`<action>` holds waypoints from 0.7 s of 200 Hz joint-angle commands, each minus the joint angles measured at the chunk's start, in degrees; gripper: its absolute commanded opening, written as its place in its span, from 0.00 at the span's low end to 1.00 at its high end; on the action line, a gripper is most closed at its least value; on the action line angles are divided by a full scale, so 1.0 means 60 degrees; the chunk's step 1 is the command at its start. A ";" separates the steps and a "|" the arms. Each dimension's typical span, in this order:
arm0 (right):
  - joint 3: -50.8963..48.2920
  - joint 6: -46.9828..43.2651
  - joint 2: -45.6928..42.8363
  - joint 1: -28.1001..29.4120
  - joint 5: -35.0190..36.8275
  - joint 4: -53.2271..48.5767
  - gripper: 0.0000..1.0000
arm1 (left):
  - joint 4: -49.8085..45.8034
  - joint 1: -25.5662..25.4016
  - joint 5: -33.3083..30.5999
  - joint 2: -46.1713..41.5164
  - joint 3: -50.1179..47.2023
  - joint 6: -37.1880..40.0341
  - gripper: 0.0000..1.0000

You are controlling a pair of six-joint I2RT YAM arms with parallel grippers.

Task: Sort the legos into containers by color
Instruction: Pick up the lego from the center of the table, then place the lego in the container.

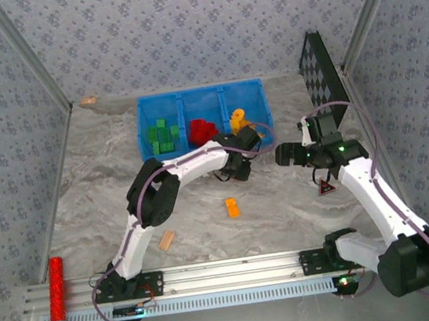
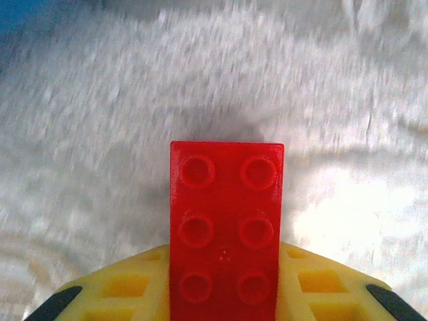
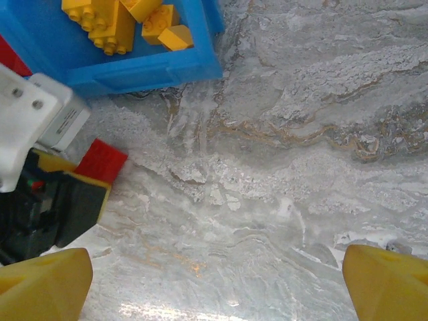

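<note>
The left pincer point(image 1: 239, 169) was clenched on a red brick point(image 2: 226, 227) just short of the blue bin point(image 1: 200, 93), whose compartments beyond it held green legos point(image 1: 163, 137), red ones point(image 1: 203, 130) and orange-yellow ones point(image 1: 238, 118), left to right; only this brick and an orange brick point(image 1: 232, 207) on that pincer's near side seemed left. The right pincer point(image 3: 214, 281) hung released over marbled grey worktop point(image 1: 300, 212), between pale floral-papered walls point(image 1: 181, 30).
</note>
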 commanded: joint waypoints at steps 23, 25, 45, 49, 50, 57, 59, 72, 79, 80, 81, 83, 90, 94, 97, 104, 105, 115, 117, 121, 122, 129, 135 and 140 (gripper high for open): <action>-0.0918 0.0895 -0.0769 0.0425 -0.0421 -0.0144 0.96 | -0.0683 0.0472 0.0275 -0.1482 0.0343 -0.0034 0.21; -0.0970 0.0959 -0.0772 0.0461 -0.0376 -0.0129 0.95 | -0.0668 0.0514 0.0299 -0.1486 0.0375 -0.0031 0.21; -0.1362 0.1524 -0.0688 0.1007 -0.0146 -0.0153 0.92 | -0.0536 0.1014 0.0354 -0.1608 0.0897 0.0169 0.21; -0.1434 0.1645 -0.0672 0.1165 -0.0105 -0.0142 0.92 | -0.0507 0.1104 0.0292 -0.1594 0.1008 0.0267 0.21; -0.1450 0.1676 -0.0676 0.1207 -0.0089 -0.0140 0.92 | -0.0505 0.1136 0.0275 -0.1579 0.1022 0.0287 0.21; -0.1556 0.1883 -0.0671 0.1490 -0.0014 -0.0090 0.92 | -0.0513 0.1313 0.0079 -0.1507 0.1313 0.0447 0.21; -0.1565 0.1942 -0.0678 0.1562 -0.0003 -0.0075 0.92 | -0.0509 0.1347 0.0034 -0.1484 0.1387 0.0488 0.21; -0.1627 0.2319 -0.0688 0.2184 0.0160 -0.0036 0.92 | -0.0470 0.1695 -0.0209 -0.1252 0.1877 0.0717 0.21; -0.1614 0.2512 -0.0683 0.2532 0.0292 -0.0057 0.92 | -0.0403 0.1885 -0.0301 -0.1106 0.2196 0.0773 0.21; -0.1620 0.2534 -0.0682 0.2579 0.0307 -0.0054 0.92 | -0.0394 0.1907 -0.0315 -0.1086 0.2231 0.0781 0.21; -0.1616 0.2561 -0.0681 0.2625 0.0329 -0.0052 0.92 | -0.0390 0.1918 -0.0314 -0.1061 0.2263 0.0786 0.21; -0.1595 0.2617 -0.0674 0.2721 0.0386 -0.0066 0.92 | -0.0365 0.1981 -0.0317 -0.1017 0.2331 0.0800 0.21; -0.1561 0.2792 -0.0628 0.3041 0.0508 -0.0090 0.92 | -0.0295 0.2159 -0.0336 -0.0858 0.2545 0.0817 0.21; -0.1543 0.2882 -0.0599 0.3201 0.0544 -0.0094 0.92 | -0.0234 0.2260 -0.0371 -0.0751 0.2665 0.0819 0.21; -0.1539 0.2942 -0.0564 0.3306 0.0594 -0.0102 0.92 | -0.0207 0.2337 -0.0403 -0.0669 0.2761 0.0819 0.21; -0.1513 0.3104 -0.0487 0.3573 0.0711 -0.0095 0.92 | -0.0194 0.2485 -0.0430 -0.0444 0.2982 0.0819 0.21; -0.1511 0.3131 -0.0481 0.3605 0.0722 -0.0087 0.92 | -0.0194 0.2507 -0.0438 -0.0411 0.3027 0.0819 0.21; -0.1481 0.3295 -0.0315 0.3933 0.0842 -0.0032 0.92 | -0.0193 0.2678 -0.0524 -0.0076 0.3372 0.0832 0.21; -0.1469 0.3298 -0.0293 0.4000 0.0874 -0.0006 0.92 | -0.0194 0.2706 -0.0560 -0.0002 0.3425 0.0841 0.21; -0.1458 0.3478 -0.0216 0.4109 0.0918 0.0045 0.92 | -0.0183 0.2757 -0.0608 0.0140 0.3530 0.0865 0.21; -0.1455 0.3516 -0.0199 0.4144 0.0928 0.0063 0.92 | -0.0182 0.2768 -0.0622 0.0174 0.3557 0.0871 0.21; -0.1433 0.3680 -0.0070 0.4327 0.1001 0.0169 0.92 | -0.0215 0.2854 -0.0707 0.0419 0.3770 0.0931 0.21; -0.1388 0.3783 0.0058 0.4450 0.1042 0.0257 0.92 | -0.0252 0.2914 -0.0751 0.0623 0.3944 0.0971 0.21; -0.1345 0.3861 0.0157 0.4565 0.1064 0.0329 0.92 | -0.0298 0.2961 -0.0775 0.0793 0.4101 0.1013 0.21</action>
